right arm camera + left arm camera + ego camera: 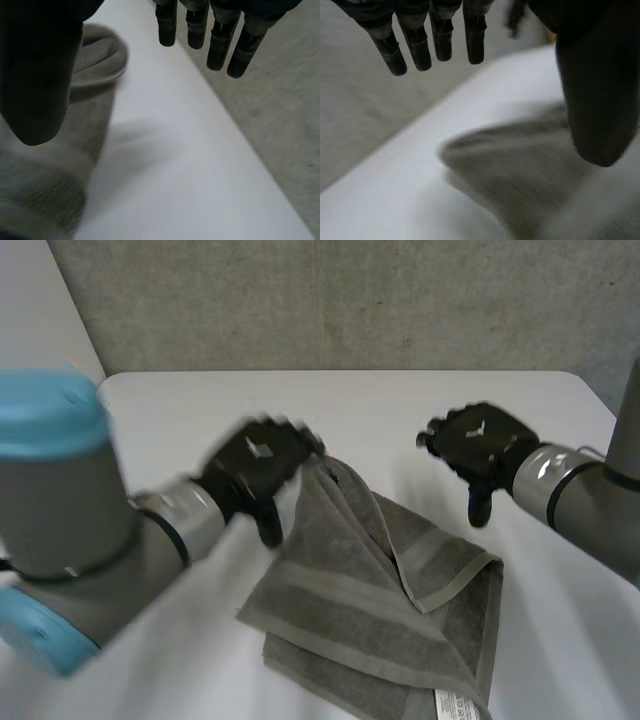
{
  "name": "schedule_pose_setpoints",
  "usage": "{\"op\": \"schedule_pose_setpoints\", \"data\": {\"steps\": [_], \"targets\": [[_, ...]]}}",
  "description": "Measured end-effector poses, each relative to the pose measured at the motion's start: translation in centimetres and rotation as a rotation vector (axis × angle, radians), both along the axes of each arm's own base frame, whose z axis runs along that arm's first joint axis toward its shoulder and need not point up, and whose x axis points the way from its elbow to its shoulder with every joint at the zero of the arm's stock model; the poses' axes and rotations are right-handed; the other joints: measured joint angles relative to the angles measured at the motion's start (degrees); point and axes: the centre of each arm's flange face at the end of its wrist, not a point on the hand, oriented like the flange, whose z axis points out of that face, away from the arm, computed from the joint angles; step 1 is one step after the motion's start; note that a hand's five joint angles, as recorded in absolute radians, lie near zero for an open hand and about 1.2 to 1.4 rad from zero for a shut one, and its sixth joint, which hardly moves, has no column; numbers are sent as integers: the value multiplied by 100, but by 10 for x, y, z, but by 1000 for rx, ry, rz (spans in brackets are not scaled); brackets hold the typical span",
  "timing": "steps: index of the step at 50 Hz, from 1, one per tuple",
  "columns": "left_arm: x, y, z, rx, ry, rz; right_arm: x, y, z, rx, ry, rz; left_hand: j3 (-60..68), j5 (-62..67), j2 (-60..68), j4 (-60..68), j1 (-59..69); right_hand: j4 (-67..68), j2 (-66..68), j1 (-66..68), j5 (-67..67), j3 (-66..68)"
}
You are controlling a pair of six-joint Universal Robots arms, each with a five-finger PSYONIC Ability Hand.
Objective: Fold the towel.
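Both hands are spread wide, nothing held. Left hand sits right next to the raised, bunched-up corner of the towel, and right hand hovers near its other far side. Towel's lying rumpled and half-folded on the white table.

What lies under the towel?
The towel rests on the white table, its upper fold lying over a lower layer that has a white label at the near edge. Anything beneath the cloth is covered.
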Motion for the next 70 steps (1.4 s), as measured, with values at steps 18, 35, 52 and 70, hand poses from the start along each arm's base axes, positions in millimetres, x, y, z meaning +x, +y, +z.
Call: {"op": "schedule_pose_setpoints", "data": {"steps": [18,35,52,70], "targets": [[-26,49,-93,-28,-263,-232,-10,23,-87,143,23,11,0,0,0,0,0,10,23,81,35,17],[-36,53,-103,-52,-248,-242,-10,12,-115,203,-98,-17,4599,4781,4772,4744,4504,6114,6113,6257,6325,6058],[-4,-34,-24,-282,-115,105,-60,-70,-50,127,-444,-262,6005,6032,6080,6227,5871,6117,6113,6277,6327,6164],[63,-101,-57,-143,-115,313,-62,-128,-80,199,-575,-372,3278,3245,3255,3188,3118,6118,6112,6285,6328,6231]]}}
